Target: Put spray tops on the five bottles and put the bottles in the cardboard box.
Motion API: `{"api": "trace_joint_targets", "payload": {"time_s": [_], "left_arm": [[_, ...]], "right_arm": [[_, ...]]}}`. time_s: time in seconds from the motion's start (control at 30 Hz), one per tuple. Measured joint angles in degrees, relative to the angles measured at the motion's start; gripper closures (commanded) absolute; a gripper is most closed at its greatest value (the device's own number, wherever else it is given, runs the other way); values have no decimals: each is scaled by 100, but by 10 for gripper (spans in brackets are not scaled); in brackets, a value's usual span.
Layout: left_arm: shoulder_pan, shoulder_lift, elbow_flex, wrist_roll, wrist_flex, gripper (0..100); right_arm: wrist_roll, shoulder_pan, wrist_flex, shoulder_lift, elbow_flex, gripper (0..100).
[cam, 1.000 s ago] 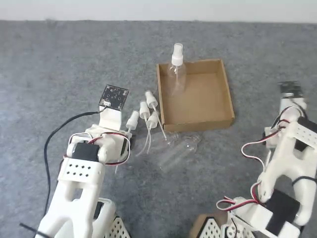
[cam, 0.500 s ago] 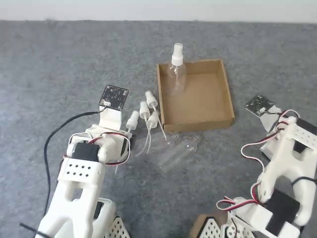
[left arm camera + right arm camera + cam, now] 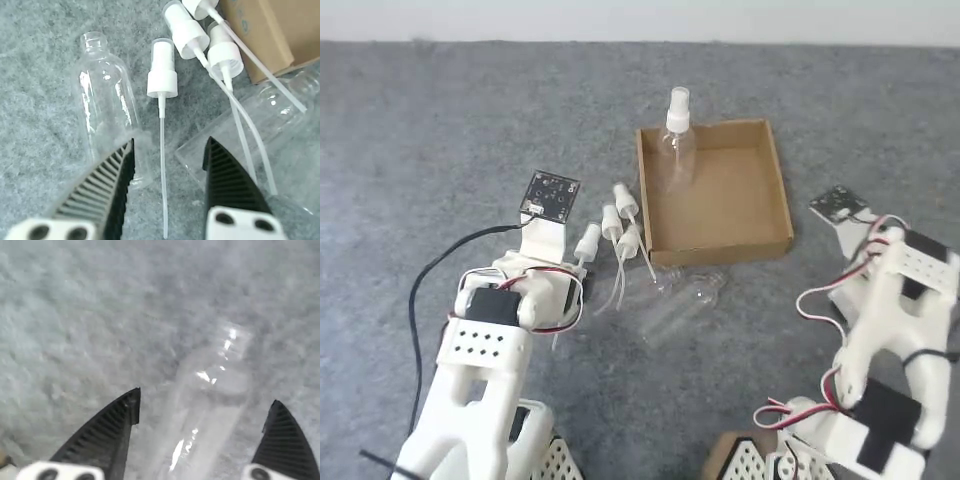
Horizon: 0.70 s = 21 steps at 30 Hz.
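Cardboard box (image 3: 720, 205): one capped bottle (image 3: 677, 150) stands in its corner. Right gripper (image 3: 205, 396) is wide open over a lying bottle (image 3: 210, 405). It's round and slick, so it may roll out on closing. Left gripper (image 3: 170, 144) is partly open over a spray top (image 3: 162, 80); neighbouring spray tops (image 3: 210, 45) could snag.

A grey, coarse-textured felt covering (image 3: 440, 130) spans the table. A pale white wall strip (image 3: 620, 20) borders its far edge. A tan flat piece (image 3: 718, 452), partly hidden, lies at the near edge.

Clear bottles (image 3: 107, 105), white spray tops (image 3: 162, 82), brown cardboard box (image 3: 720, 246), mottled grey carpet (image 3: 440, 120), black ridged left hand (image 3: 170, 141).
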<state>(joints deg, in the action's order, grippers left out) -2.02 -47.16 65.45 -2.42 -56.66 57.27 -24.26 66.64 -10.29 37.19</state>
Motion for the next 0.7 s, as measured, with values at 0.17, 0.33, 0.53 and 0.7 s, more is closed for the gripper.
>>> {"api": "trace_joint_targets", "payload": {"time_s": [0.17,0.33,0.53,0.7], "left_arm": [[53,0,0,0,0,796],[26,0,0,0,0,796],[26,0,0,0,0,796],[44,0,0,0,0,796]], "right_arm": [[-563,229,18,501,-352,729],[-554,185,9,1037,-624,753],[-571,18,9,1301,-756,874],[-554,-26,9,1301,-756,987]]}}
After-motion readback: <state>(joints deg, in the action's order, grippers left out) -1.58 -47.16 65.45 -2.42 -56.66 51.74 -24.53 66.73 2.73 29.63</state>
